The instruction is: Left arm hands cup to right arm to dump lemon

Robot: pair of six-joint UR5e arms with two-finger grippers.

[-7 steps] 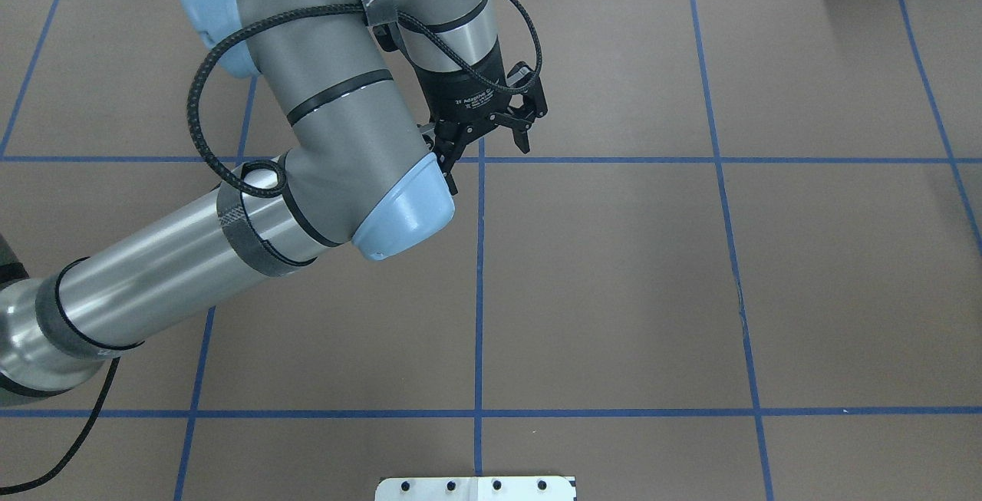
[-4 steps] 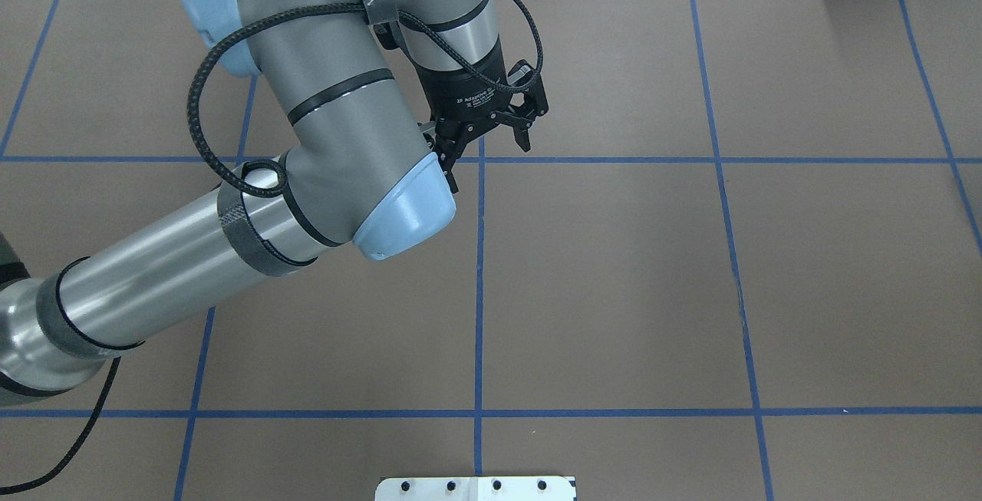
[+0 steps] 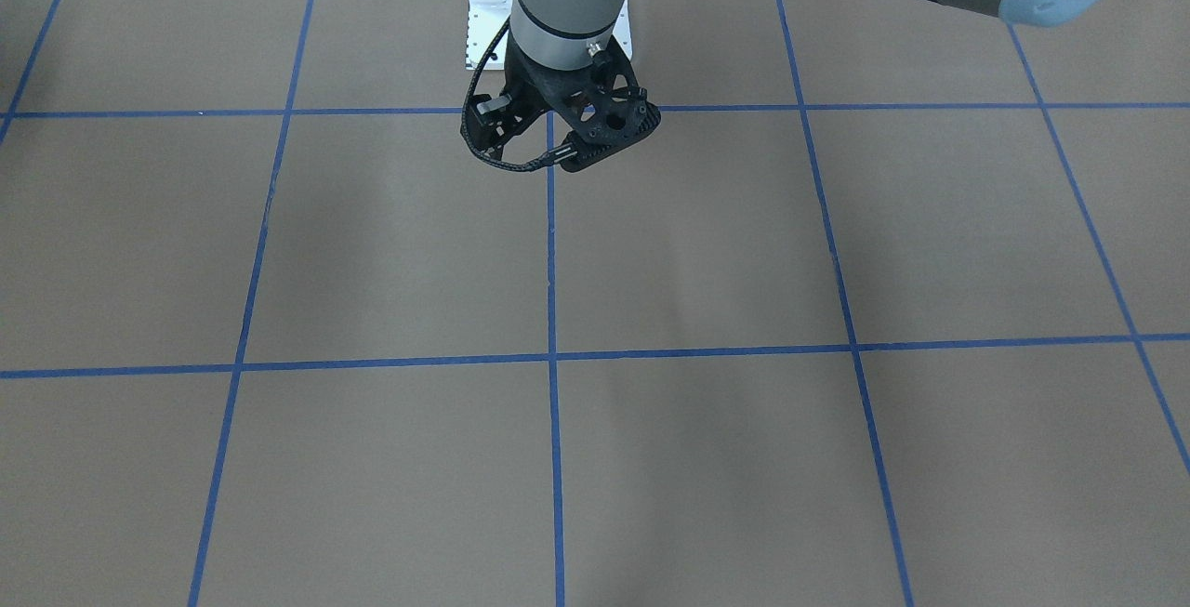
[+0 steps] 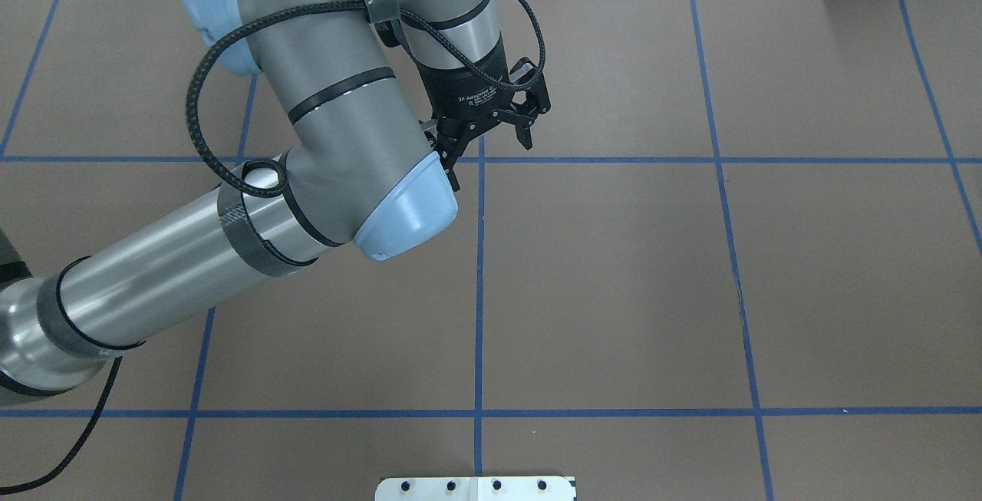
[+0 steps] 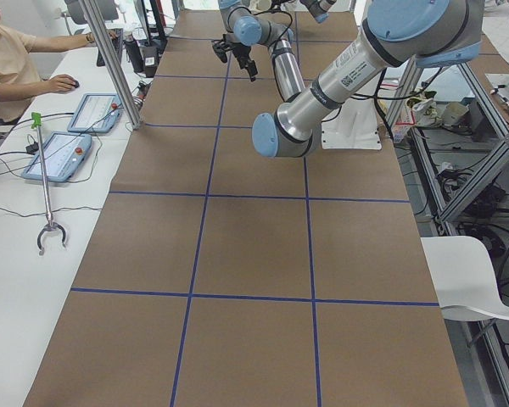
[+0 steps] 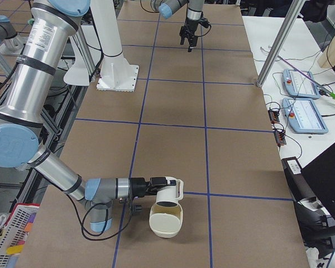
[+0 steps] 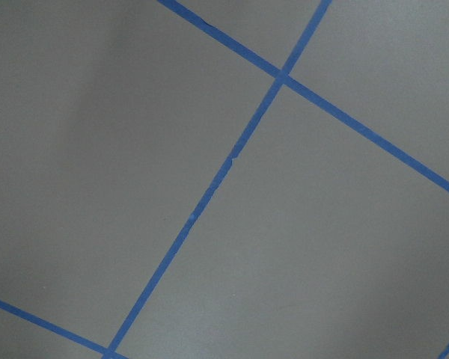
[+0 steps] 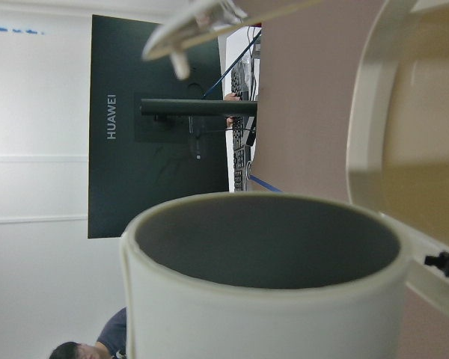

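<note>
Cup (image 6: 168,192), sideways, close to white bowl (image 6: 163,232)

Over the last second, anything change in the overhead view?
No. The left gripper held still. It stayed open and empty over the same blue tape crossing. Nothing moved.

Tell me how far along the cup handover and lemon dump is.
Done: handover; the white handled mug is at the right end effector, left end effector open, empty. In hand: mug tipped over the cream bowl. Left: lemon unseen, so dump unconfirmed.
</note>
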